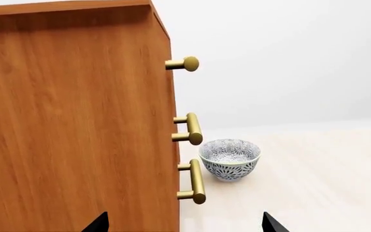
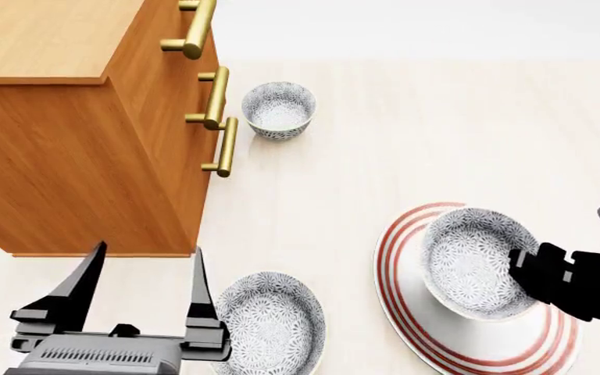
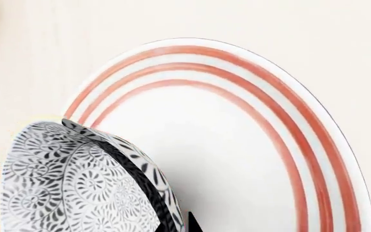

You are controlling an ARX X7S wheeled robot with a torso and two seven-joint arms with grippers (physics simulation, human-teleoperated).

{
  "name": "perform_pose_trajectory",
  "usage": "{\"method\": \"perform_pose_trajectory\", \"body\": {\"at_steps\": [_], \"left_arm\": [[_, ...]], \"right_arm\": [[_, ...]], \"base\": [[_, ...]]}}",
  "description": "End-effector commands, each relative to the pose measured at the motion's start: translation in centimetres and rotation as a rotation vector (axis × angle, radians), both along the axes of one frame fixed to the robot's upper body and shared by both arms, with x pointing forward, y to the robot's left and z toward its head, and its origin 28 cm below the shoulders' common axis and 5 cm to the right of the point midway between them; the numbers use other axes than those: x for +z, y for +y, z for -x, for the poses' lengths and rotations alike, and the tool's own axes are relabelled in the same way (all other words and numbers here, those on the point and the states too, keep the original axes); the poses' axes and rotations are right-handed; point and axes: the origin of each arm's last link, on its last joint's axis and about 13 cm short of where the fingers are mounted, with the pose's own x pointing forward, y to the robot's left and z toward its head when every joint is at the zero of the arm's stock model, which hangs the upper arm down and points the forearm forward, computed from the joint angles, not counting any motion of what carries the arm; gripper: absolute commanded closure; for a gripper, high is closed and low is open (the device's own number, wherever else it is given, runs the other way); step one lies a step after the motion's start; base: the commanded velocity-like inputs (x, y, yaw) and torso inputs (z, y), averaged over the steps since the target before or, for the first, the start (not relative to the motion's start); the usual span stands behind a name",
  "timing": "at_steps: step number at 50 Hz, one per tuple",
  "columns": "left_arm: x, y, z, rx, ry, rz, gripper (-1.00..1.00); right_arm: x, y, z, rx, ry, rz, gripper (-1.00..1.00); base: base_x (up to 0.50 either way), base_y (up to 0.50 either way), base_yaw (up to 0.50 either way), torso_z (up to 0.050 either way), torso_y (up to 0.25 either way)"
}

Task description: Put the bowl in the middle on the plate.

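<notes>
The right end effector [image 2: 524,269] clamps the near-side rim of the bowl [image 2: 475,262], holding it tilted over the plate [image 2: 425,332]; the head view shows the bowl inside the red rings, though whether its base touches the plate cannot be told. In the right wrist view the speckled bowl [image 3: 76,179] sits just beside the end effector, its dark finger running along the rim, with the plate's [image 3: 237,145] rings arcing beyond it.

The left end effector [image 2: 138,293] hangs with fingers spread apart, gripping nothing. Immediately to its right on the pale worktop [image 2: 383,156] rests a second speckled bowl [image 2: 271,322] (close enough that its rim nearly meets the right-hand finger). Just ahead of that end effector stands a wooden cabinet [image 2: 71,141], filling most of the left wrist view as the cabinet [image 1: 76,121] with its brass handles [image 1: 192,130] jutting from the front edge.

Farthest out, past the cabinet's brass handles [image 2: 216,98], a small third bowl [image 2: 278,110] sits on the worktop, well apart from both end effectors; the left wrist view catches this third bowl [image 1: 229,158] beside the lower handles.
</notes>
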Motion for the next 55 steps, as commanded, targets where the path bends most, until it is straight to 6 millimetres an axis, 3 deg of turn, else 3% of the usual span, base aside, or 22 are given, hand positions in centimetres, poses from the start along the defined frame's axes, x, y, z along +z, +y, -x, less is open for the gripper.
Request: {"method": "perform_pose_trajectory", "body": {"at_steps": [1, 33, 34, 55], "left_arm": [[-0.04, -0.05, -0.06, 0.000, 0.003, -0.001, -1.00], [0.00, -0.10, 0.05, -0.009, 0.003, 0.002, -1.00], [0.01, -0.11, 0.05, -0.009, 0.003, 0.002, -1.00], [-0.02, -0.08, 0.03, -0.008, 0.002, 0.002, -1.00]], "right_arm": [[-0.66, 0.02, -0.39, -0.003, -0.015, -0.030, 1.00], [-1.36, -0.40, -0.33, -0.047, -0.005, -0.031, 1.00], [-1.37, -0.40, -0.32, -0.044, -0.003, -0.028, -1.00], [-0.68, -0.15, -0.31, -0.026, -0.083, -0.028, -1.00]], "base": [[0.00, 0.00, 0.00, 0.000, 0.000], [0.00, 0.00, 0.00, 0.000, 0.000], [0.00, 0.00, 0.00, 0.000, 0.000], [0.00, 0.00, 0.00, 0.000, 0.000]]}}
